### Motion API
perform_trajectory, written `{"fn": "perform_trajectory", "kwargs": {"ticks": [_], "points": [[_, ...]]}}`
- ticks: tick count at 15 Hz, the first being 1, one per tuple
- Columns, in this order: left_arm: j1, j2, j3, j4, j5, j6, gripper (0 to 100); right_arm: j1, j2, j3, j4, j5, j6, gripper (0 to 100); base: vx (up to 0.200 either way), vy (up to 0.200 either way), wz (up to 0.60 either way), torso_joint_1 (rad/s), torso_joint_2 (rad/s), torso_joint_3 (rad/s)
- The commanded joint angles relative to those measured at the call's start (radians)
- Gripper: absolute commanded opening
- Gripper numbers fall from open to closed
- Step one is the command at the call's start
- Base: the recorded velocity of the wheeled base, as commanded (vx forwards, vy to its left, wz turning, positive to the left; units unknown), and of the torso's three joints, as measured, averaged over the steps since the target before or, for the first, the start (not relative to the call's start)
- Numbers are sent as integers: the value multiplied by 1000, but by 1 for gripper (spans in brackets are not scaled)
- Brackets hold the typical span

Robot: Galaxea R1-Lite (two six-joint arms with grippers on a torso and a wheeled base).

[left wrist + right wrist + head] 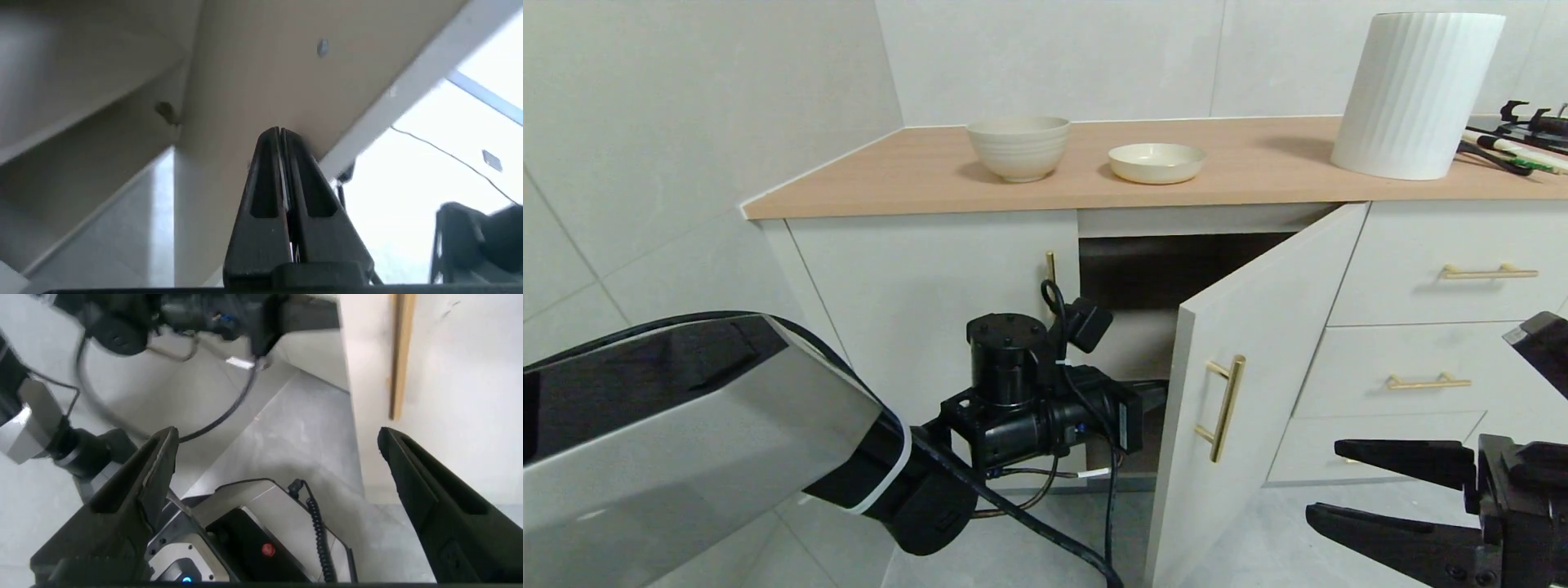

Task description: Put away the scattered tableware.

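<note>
Bowl: ribbed, cream, round.
Dish: shallow, smooth (glossy).
Left gripper: clenched, behind door.
Right gripper: spread, low.

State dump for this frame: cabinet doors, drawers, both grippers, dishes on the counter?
right cabinet door: open, swung outward
left cabinet door: shut
drawers: shut
left gripper: shut, empty, tip behind the open door
right gripper: open, empty
bowl: upright on the counter
shallow dish: upright on the counter, empty
</note>
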Motion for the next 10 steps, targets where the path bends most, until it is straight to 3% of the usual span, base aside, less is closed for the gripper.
{"fn": "perform_trajectory", "kwargs": {"ticks": [1, 4, 7, 10], "points": [[-3, 13, -39, 22, -1, 0, 0, 0, 2, 0, 0, 0, 0, 100, 0, 0, 0, 0, 0, 0], [-18, 15, -64, 39, 40, 0, 0, 0, 4, 0, 0, 0, 0, 100, 0, 0, 0, 0, 0, 0], [-36, 22, -93, 40, 42, 0, 0, 0, 6, 1, 0, 0, 0, 100, -200, 0, 0, 5, 5, -2], [-38, 67, -139, 40, 50, 0, 0, 0, 6, 1, 0, 0, 0, 100, 0, 0, 0, 0, 0, 0]]}}
